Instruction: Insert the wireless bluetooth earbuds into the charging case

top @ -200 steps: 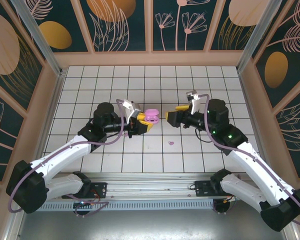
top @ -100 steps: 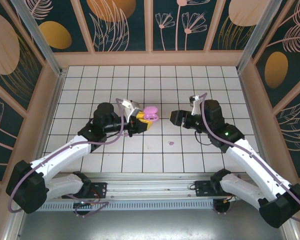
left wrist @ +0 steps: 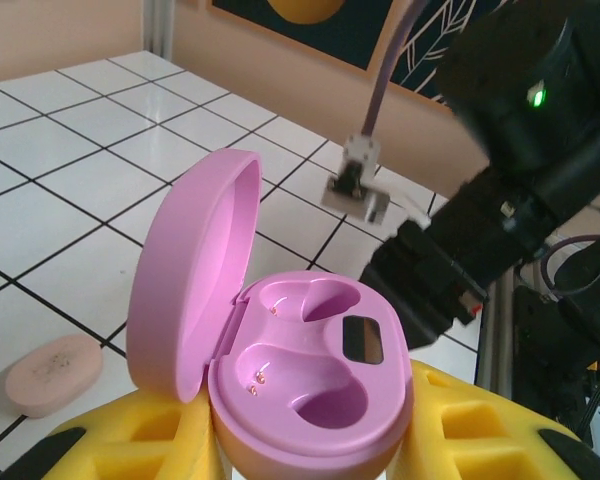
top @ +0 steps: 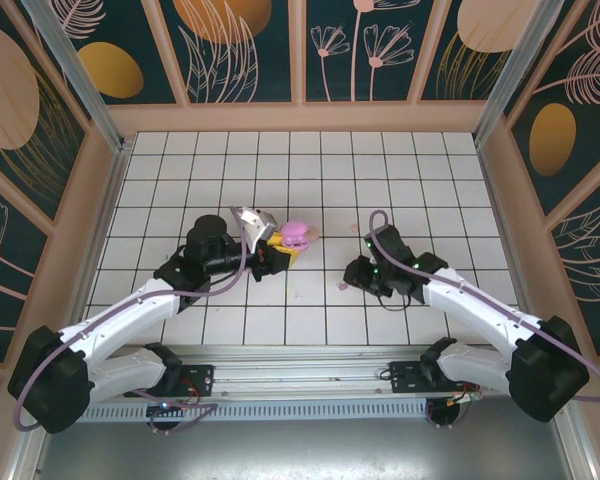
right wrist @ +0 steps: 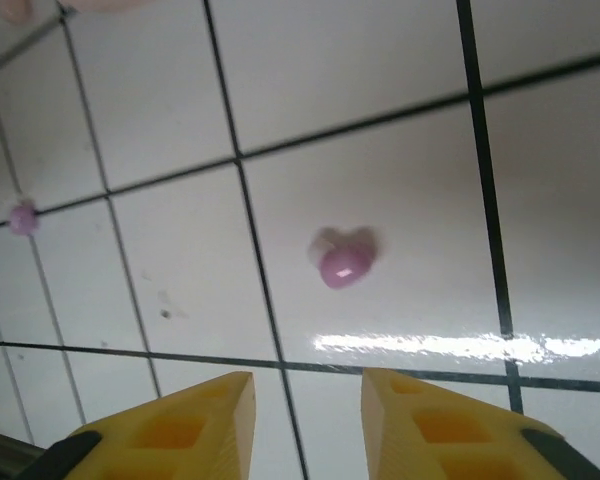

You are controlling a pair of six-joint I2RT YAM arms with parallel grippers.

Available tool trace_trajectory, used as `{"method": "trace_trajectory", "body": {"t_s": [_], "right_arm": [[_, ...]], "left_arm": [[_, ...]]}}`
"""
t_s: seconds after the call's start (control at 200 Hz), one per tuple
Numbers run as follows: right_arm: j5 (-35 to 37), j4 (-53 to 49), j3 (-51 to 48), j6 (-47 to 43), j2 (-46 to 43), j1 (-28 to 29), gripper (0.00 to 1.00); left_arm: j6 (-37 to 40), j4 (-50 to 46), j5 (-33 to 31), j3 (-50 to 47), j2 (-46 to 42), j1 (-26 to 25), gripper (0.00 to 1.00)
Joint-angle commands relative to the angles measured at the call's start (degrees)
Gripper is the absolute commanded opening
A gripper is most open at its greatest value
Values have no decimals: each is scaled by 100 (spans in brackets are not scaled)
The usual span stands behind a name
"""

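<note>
Overhead, we see the left gripper [top: 286, 247] clamped on the glossy pink oval plastic charging case [top: 298, 235] above the white tiled table [top: 230, 170], and the right gripper [top: 351, 277] low beside a tiny rounded lilac earbud [top: 342, 286] lying on a tile. From the left wrist, we find that case [left wrist: 310, 380] gripped between yellow fingers [left wrist: 450, 395], its lid [left wrist: 195, 280] upright and wells bare. From the right wrist, we see the jaws parted by a narrow gap, holding nothing, the lilac earbud [right wrist: 345, 264] on the tile just ahead.
</note>
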Motion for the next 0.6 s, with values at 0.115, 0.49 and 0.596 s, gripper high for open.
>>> {"method": "trace_trajectory", "body": {"t_s": [0.115, 0.49, 0.596], "right_arm": [[113, 1424, -924, 1557, -270, 151, 25], [72, 2272, -1468, 2000, -86, 178, 25], [10, 2425, -1446, 1966, 126, 171, 25]], "left_arm": [[183, -67, -178, -81, -219, -16, 21], [202, 69, -81, -143, -148, -16, 21], [185, 78, -56, -117, -105, -14, 21]]}}
